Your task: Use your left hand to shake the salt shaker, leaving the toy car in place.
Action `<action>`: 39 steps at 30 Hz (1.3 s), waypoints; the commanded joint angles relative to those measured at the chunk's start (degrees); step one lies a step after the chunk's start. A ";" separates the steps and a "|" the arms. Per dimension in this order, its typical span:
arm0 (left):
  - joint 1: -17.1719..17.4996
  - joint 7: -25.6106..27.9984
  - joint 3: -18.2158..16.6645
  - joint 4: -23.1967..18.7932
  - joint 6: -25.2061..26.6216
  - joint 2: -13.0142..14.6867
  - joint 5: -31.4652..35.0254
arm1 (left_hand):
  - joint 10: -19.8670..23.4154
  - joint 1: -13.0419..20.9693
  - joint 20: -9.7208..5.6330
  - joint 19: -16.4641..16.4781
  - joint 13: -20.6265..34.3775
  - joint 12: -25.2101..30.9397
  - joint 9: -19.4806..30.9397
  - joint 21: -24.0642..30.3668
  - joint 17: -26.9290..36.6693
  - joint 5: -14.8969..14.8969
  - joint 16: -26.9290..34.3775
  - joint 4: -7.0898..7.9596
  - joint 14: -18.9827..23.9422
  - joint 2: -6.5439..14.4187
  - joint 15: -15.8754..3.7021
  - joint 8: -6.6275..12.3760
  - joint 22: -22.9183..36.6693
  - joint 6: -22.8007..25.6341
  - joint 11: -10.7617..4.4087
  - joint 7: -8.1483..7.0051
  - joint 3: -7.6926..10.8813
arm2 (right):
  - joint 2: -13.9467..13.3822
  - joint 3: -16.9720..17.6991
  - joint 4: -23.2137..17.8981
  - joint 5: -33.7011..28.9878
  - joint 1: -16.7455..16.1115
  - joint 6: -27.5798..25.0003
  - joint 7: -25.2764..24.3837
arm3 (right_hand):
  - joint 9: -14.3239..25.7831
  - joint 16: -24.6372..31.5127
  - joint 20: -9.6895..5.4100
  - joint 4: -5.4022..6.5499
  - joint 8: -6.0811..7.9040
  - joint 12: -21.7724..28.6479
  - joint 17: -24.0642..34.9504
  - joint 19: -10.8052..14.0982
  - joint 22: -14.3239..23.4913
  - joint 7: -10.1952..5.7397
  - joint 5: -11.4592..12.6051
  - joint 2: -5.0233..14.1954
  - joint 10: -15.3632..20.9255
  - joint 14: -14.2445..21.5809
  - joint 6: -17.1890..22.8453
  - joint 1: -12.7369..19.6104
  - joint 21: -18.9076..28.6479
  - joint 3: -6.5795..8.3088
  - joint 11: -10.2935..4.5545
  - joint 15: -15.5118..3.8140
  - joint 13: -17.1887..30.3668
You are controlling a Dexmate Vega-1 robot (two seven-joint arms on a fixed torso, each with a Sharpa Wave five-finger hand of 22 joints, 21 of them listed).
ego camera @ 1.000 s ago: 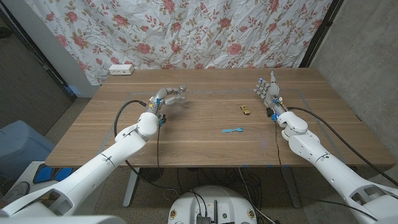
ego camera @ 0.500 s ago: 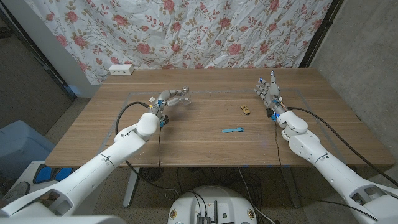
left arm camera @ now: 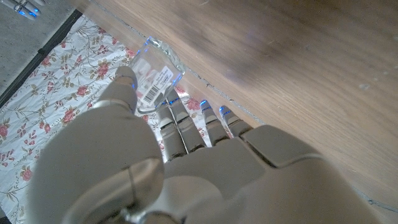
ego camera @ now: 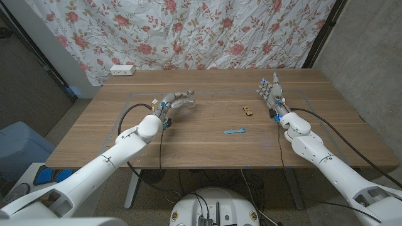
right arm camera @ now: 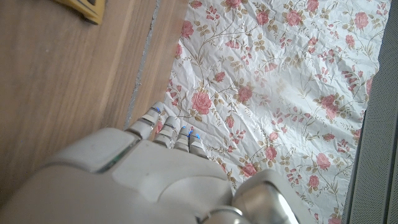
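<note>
Wooden table [ego camera: 207, 141], floral curtain [ego camera: 188, 31] behind. Near edge: blue tool [ego camera: 235, 132] lying flat. Mid-table: toy car [ego camera: 247, 110], nothing touching it. Left hand [ego camera: 176, 100] grips the salt shaker [ego camera: 188, 98] off the tabletop, fingers wrapped round the clear body [left arm camera: 152, 78]. Right hand [ego camera: 270, 91] stands at the far right, fingers apart, holding nothing. White power strip [ego camera: 122, 69] at far left edge.

— Anything different from a second ago?

— The left hand [ego camera: 176, 100] has swung toward the table's middle, carrying the salt shaker [ego camera: 189, 97] with it. The shaker was between the thumb and fingers a second ago, and it still is.

— And in the wrist view?

— The clear shaker [left arm camera: 154, 74] with its barcode label is pinched between thumb and fingers [left arm camera: 176, 118].
</note>
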 commanded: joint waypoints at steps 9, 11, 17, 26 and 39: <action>-0.24 -1.37 1.66 1.92 -2.06 0.28 1.14 | -0.69 -0.68 0.09 -1.24 -0.12 0.13 0.12 0.09 0.04 0.07 -0.24 -0.10 -1.43 0.20 -3.37 -0.52 0.06 -0.55 -0.03 -0.23 -0.09 | 0.02 -0.01 0.05 0.00 0.03 0.03 0.02 | 0.20 0.25 0.12 0.32 0.36 0.41 0.29 0.36 0.30 0.44 0.43 5.55 -0.33 -0.31 -0.02 -0.18 0.35 -0.08 -0.06 -2.02 0.21; -0.30 -1.53 1.81 2.18 -2.29 0.27 1.26 | -0.75 -0.72 0.10 -1.28 -0.13 0.14 0.12 0.10 0.03 0.06 -0.21 -0.11 -1.51 0.21 -3.39 -0.57 0.06 -0.60 -0.03 -0.20 -0.09 | 0.02 0.00 0.05 -0.01 0.02 0.02 0.02 | 0.20 0.24 0.10 0.32 0.37 0.42 0.29 0.37 0.30 0.43 0.43 5.55 -0.31 -0.32 0.00 -0.18 0.35 -0.08 -0.02 -1.95 0.21; -0.34 -1.48 2.11 2.48 -2.30 0.12 1.68 | -0.91 -0.86 0.13 -1.45 -0.16 0.16 0.09 0.13 0.01 0.05 -0.13 -0.13 -1.74 0.20 -3.31 -0.68 0.05 -0.70 -0.03 -0.19 -0.08 | 0.01 0.00 0.04 0.00 0.02 0.02 0.02 | 0.20 0.22 0.10 0.32 0.36 0.41 0.29 0.37 0.30 0.47 0.42 5.54 -0.33 -0.36 -0.02 -0.18 0.35 -0.08 -0.03 -1.94 0.21; 0.09 -1.35 2.30 2.47 -2.05 0.22 1.97 | -1.06 -0.99 0.17 -1.45 -0.20 0.19 0.07 0.23 0.00 0.05 -0.01 -0.15 -1.82 0.21 -3.28 -0.76 0.04 -0.76 -0.02 -0.16 -0.07 | 0.01 0.00 0.03 0.00 0.02 0.01 0.01 | 0.20 0.26 0.09 0.32 0.34 0.43 0.29 0.36 0.30 0.46 0.42 5.55 -0.28 -0.27 -0.05 -0.18 0.35 -0.08 -0.06 -2.07 0.21; 0.58 -1.22 2.74 2.65 -1.94 0.50 2.75 | -1.26 -1.19 0.20 -1.53 -0.24 0.24 0.05 0.31 -0.02 0.03 0.14 -0.19 -1.89 0.22 -3.28 -0.84 0.03 -0.73 -0.02 -0.24 -0.03 | 0.01 0.00 0.03 0.00 0.02 0.01 0.01 | 0.20 0.24 0.09 0.32 0.37 0.45 0.29 0.38 0.30 0.53 0.42 5.54 -0.23 -0.33 0.02 -0.18 0.36 -0.08 -0.09 -1.99 0.21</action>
